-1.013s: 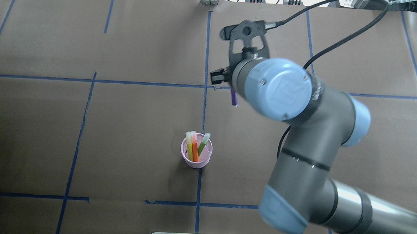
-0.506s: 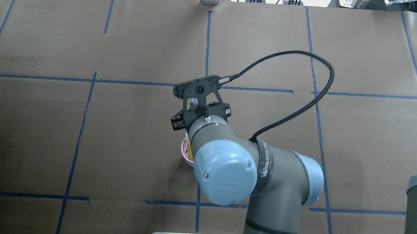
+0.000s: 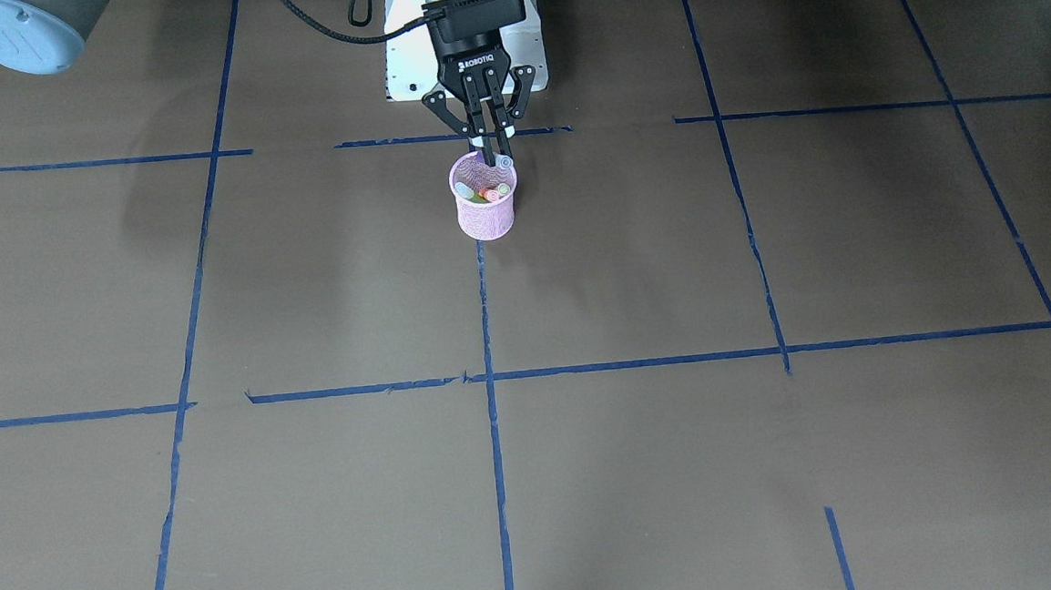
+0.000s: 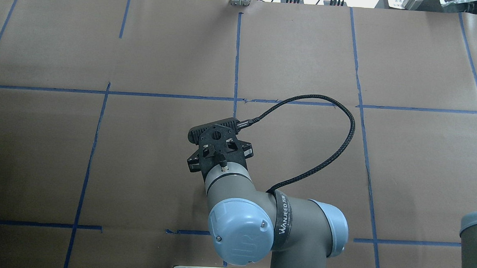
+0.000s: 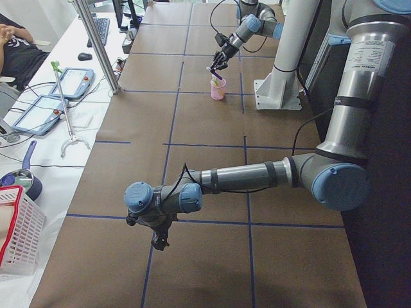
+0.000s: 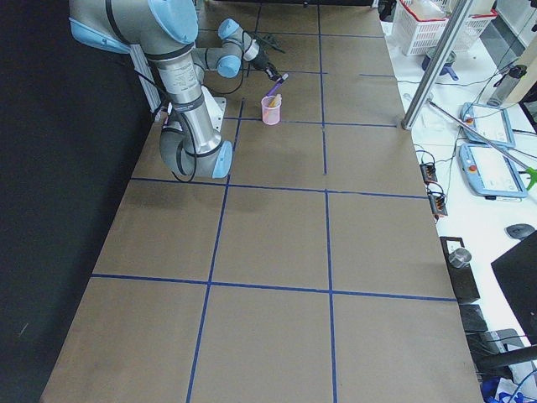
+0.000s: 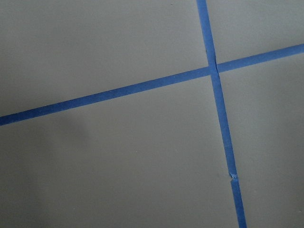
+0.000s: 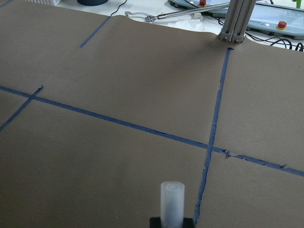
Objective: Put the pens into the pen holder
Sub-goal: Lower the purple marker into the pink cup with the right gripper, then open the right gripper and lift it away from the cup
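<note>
The pink mesh pen holder stands near the robot's base and holds three pens, cap ends up. My right gripper hangs tilted above its rim, shut on the purple pen. That pen is tilted, and its lower end is at the rim of the pen holder. A pale cap sticks up in the right wrist view. In the overhead view my right wrist hides the holder. My left gripper hovers low over the table far from the holder; I cannot tell whether it is open or shut.
Blue tape lines divide the brown table. A black cable loops off the right wrist. The left arm stretches low across the table. A white base plate lies behind the holder. A basket and a seated person are beside the table.
My right arm has swung from the far right cell back toward the robot with the purple pen. It now sits over the holder and hides it from above.
</note>
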Available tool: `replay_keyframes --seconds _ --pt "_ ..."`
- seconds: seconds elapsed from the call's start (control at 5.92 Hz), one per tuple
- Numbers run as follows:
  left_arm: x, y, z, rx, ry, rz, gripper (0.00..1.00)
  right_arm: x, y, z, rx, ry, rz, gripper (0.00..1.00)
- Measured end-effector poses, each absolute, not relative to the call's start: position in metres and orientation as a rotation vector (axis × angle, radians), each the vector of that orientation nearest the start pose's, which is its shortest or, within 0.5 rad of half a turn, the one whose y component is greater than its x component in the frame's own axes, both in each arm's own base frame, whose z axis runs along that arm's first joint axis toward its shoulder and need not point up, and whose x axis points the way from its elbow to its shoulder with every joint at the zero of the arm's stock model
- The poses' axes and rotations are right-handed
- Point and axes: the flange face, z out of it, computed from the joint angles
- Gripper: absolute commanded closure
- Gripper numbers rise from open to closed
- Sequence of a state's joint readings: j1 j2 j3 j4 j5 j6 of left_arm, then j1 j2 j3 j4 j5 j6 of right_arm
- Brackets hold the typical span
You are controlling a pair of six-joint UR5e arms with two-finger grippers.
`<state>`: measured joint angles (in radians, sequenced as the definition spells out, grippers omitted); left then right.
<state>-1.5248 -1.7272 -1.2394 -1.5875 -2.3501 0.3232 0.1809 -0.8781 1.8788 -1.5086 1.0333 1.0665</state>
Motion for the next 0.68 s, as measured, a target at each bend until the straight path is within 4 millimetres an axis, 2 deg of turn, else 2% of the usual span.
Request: replay_keyframes --seconds 0.17,0.34,0.51,0.68 --pt "-0.0384 -0.5423 0.7360 -0.041 0.793 0.289 0.00 -0.5685 -0.2910 0.1237 0.800 -0.803 -0.003 1.00" --pt "-0.0391 -0.5438 0.7351 -0.040 0.783 0.291 0.00 -0.5699 -0.2909 0.1268 0.799 -0.802 -0.004 0.96" --pt "-0.0399 -0.5457 0.7340 -0.039 0.767 0.294 0.00 -0.5700 -0.2908 0.1272 0.799 -0.803 -0.003 0.04" --pt "-0.0402 -0.5470 0.7334 -0.039 0.756 0.297 0.00 -0.5702 -0.2908 0.1282 0.800 -0.806 -0.002 0.00"
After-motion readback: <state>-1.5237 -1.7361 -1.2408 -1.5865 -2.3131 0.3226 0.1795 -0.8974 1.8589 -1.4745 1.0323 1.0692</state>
